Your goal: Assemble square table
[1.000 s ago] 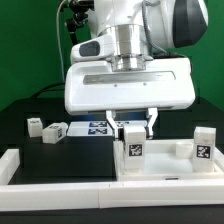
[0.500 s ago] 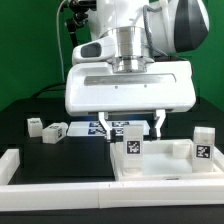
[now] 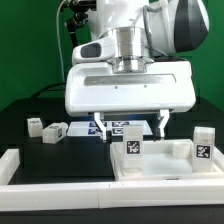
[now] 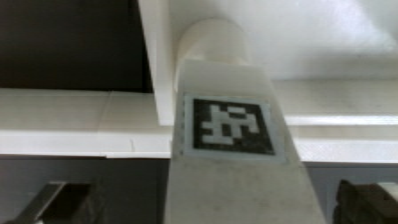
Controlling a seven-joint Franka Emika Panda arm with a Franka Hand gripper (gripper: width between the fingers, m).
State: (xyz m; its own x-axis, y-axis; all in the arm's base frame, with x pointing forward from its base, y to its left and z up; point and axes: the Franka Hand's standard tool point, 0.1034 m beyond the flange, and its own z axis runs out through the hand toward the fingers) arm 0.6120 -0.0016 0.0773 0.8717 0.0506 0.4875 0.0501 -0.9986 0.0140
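Spread wide now, the jaws were pinched close on an upright leg post [image 3: 132, 143] a second ago. They stand fully apart and hold nothing. The post has shifted slightly.

Nearest in the exterior view runs the low border wall [image 3: 60, 182]. Just behind it lies the square table slab [image 3: 168, 160]. The released post stands on the slab toward the exterior view's left, its tag facing the camera. A second leg post [image 3: 203, 145] stands upright toward the slab's other end, well apart from the jaws.

What matters next is how the released post sits to the jaws. It is directly between them and centred. Its long axis is upright, at a slant to the way the jaws point down. The wrist view agrees: the post fills the middle and a dark jaw tip shows on each side with clear space between. In the exterior view the tips hang lower than the post's top, beside it and not touching.

Judging from this, a straight rise would clear the post without knocking it. A simple close would take it again for another turn.

Farther back, two more loose legs [image 3: 35, 127] [image 3: 56, 131] lie on the dark tabletop [image 3: 60, 152]. Behind the jaws the marker board [image 3: 98, 127] is partly hidden.
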